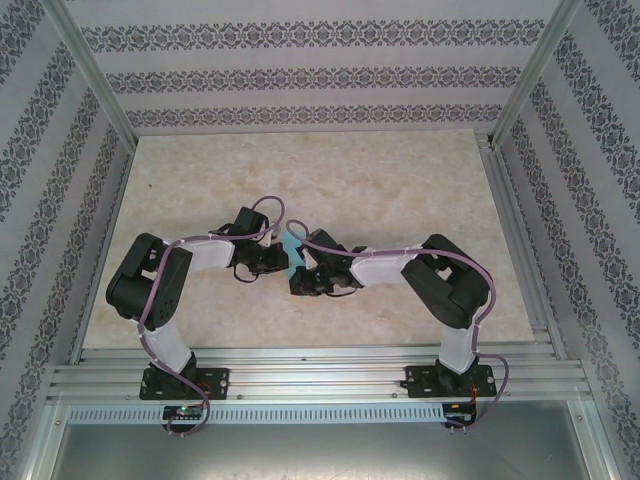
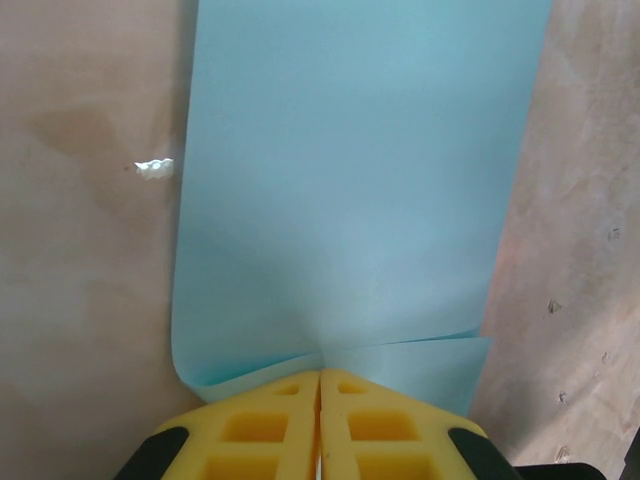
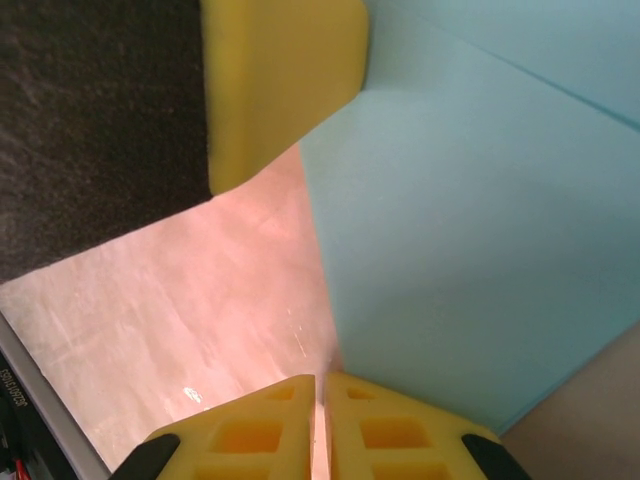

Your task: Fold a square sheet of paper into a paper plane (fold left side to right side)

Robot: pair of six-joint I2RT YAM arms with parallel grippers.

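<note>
The beige marbled worktop (image 1: pixel 200 180) sits inside a booth of grey-patterned striped wallpaper walls (image 1: pixel 300 75), with ribbed aluminium rails (image 1: pixel 320 375) along the near edge where both bases are bolted. The black-and-white left arm (image 1: pixel 165 275) and right arm (image 1: pixel 450 280) each bend with the elbow pushed outward and the forearm reaching inward, so the two wrists meet close together over the middle of the worktop. Between them is the thin turquoise-blue sheet of paper (image 1: pixel 292 258). The left jaws are pressed together, their yellow fingers (image 2: pixel 260 430) clamped on the sheet's near edge; from there the smooth, plain paper (image 2: pixel 350 180) stretches straight ahead as a long band, with small creases fanning out from the pinch, a second layer showing just to the right of the tips and a curled corner just to their left. A small white scrap (image 2: pixel 153 168) lies on the worktop ahead and to the left of those jaws, apart from the paper. The right jaws are likewise together, yellow fingers (image 3: pixel 390 440) closed where the sheet's edge (image 3: pixel 470 250) runs down to their tips; the paper spreads ahead and to the right, and a finger of the other arm (image 3: pixel 280 80) stands ahead to the left.
</note>
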